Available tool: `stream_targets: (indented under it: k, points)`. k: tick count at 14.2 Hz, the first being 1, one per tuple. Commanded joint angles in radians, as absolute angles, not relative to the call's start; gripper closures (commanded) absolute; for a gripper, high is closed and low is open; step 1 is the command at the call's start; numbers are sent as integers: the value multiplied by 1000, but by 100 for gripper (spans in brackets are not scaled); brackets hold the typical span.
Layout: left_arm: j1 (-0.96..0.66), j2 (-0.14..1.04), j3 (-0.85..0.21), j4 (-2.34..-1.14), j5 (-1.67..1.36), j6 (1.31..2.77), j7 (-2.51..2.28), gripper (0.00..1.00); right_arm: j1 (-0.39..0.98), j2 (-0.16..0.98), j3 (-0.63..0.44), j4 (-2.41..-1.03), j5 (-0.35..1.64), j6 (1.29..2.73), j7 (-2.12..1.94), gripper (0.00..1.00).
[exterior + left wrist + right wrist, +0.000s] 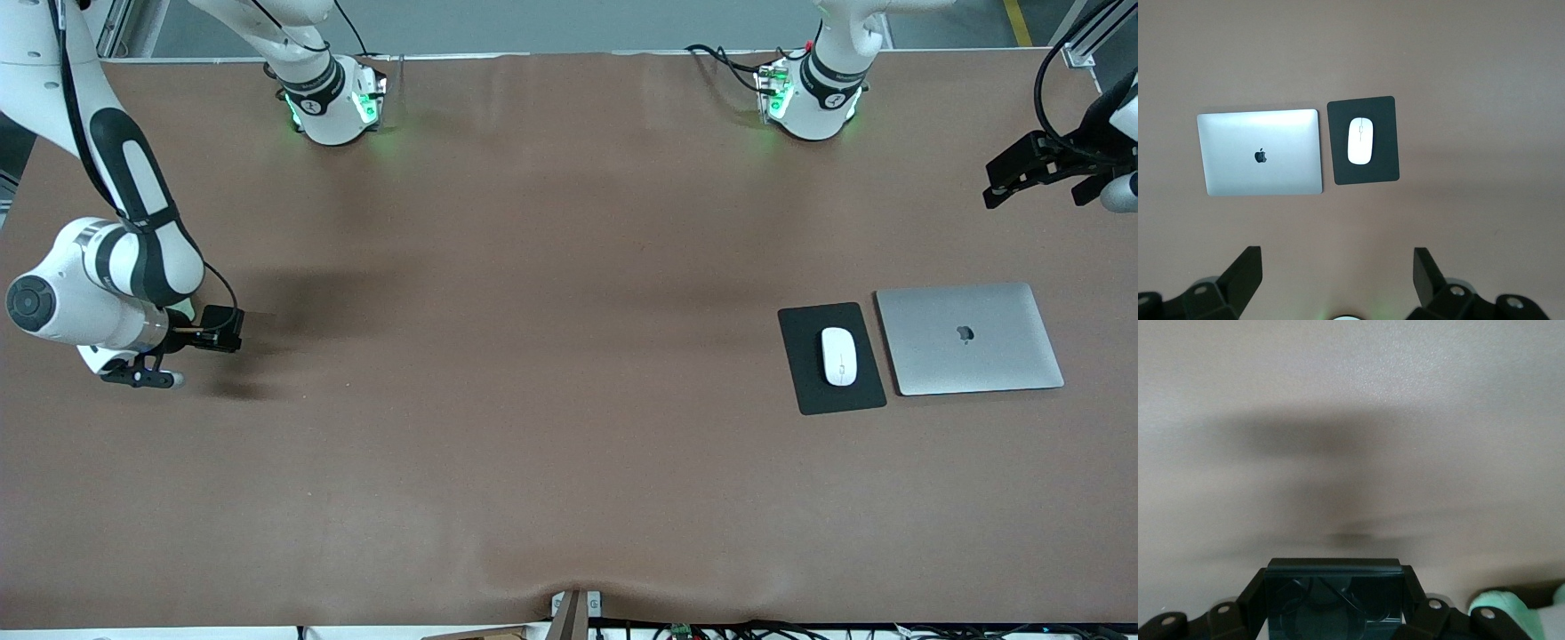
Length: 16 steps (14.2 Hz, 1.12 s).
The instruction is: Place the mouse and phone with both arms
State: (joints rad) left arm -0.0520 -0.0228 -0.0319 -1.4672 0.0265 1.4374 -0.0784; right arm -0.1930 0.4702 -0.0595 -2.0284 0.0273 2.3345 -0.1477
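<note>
The mouse (838,356) lies on a black mouse pad (831,358) at lower right of the frame beside a closed laptop (968,338), the left gripper (1022,178) hangs spread at upper right, and the right gripper (142,375) at middle left clamps the phone (1333,590).

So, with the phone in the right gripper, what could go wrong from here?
1. The right gripper holds the phone by its edges, above bare table; it may slip during transport.
2. The mouse is glossy and rounded; the open left gripper could push it off the mouse pad toward the laptop.
</note>
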Motion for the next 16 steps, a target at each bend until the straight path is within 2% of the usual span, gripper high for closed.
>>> stream_targets:
  k: [1, 6, 7, 8, 9, 13, 16]
  points:
    - [-51, -31, -26, -1468, 11, 1459, -74, 0, -232, 497, -41, -2028, 9, 2371, -181, 100]
    - [-49, -29, -25, -1468, 15, 1467, -83, 0, -255, 532, -40, -2029, 9, 2421, -242, 100]
    - [-49, -31, -25, -1468, 15, 1466, -83, 0, -256, 534, -41, -2029, 9, 2419, -242, 74]
    - [-48, -31, -26, -1470, 17, 1466, -83, 0, -261, 535, -40, -2029, 9, 2419, -242, 17]
    - [-49, -31, -25, -1470, 17, 1466, -83, 0, -259, 535, -40, -2028, 9, 2418, -241, 0]
    - [-49, -31, -26, -1471, 17, 1465, -83, 0, -244, 508, -35, -2010, 9, 2375, -236, 0]
    - [-49, -32, -26, -1471, 17, 1463, -83, 0, -183, 428, -26, -1933, 12, 2252, -229, 0]
